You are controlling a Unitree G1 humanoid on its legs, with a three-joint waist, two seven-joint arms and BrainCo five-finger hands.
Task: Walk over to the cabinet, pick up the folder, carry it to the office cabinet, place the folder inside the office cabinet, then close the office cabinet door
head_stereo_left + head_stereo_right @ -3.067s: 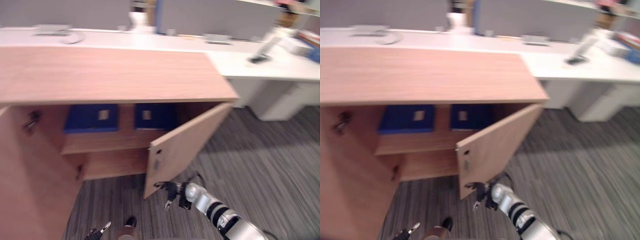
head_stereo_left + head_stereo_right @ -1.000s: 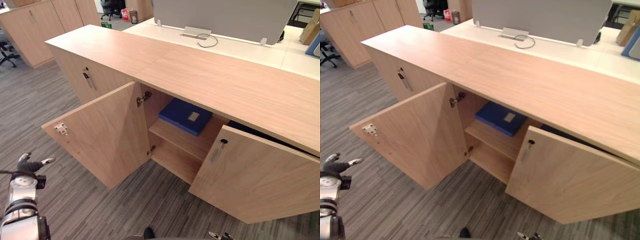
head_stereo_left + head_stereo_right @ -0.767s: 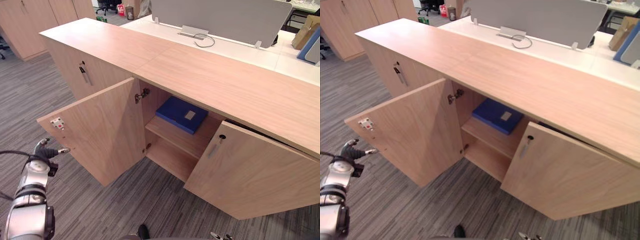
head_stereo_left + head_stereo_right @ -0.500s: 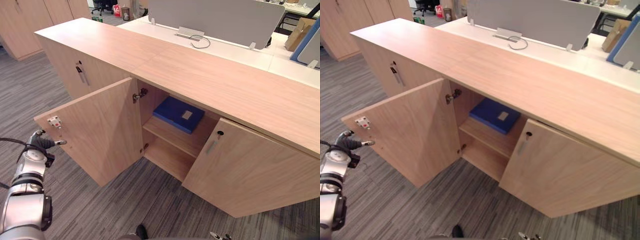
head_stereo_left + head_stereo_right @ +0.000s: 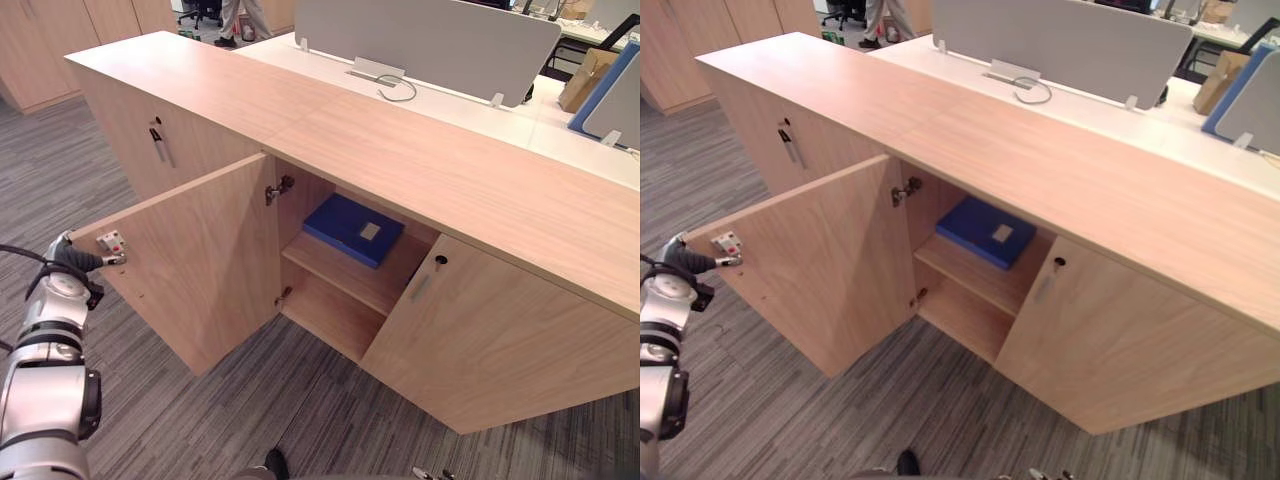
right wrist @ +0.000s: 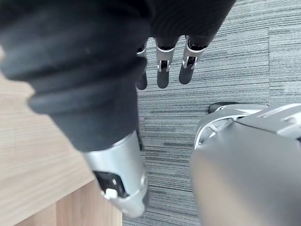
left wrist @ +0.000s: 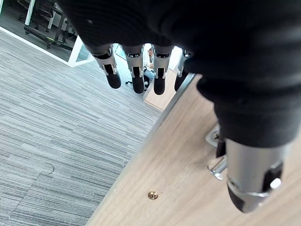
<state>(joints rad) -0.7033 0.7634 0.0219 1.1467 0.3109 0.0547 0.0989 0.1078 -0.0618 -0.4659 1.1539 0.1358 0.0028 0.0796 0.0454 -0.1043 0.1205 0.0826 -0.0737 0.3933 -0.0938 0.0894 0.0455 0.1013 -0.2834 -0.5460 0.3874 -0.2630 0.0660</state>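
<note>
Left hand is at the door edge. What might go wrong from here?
1. The open left hand sits at the left door's free edge by the latch plate; swinging it shut might trap the fingers against the cabinet.
2. The right door is already shut, with the open right hand hanging low near it; not shutting the left one too would leave the folder exposed.

Matt wood cabinet (image 5: 420,190), ribbed carpet (image 5: 300,400)

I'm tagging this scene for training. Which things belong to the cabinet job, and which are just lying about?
Job:
flat blue folder, lying inside
open light-wood left cabinet door
closed right door
left hand, at the left door's edge

Lying about:
grey desk divider panel
looped pale cable
brown cardboard box
</note>
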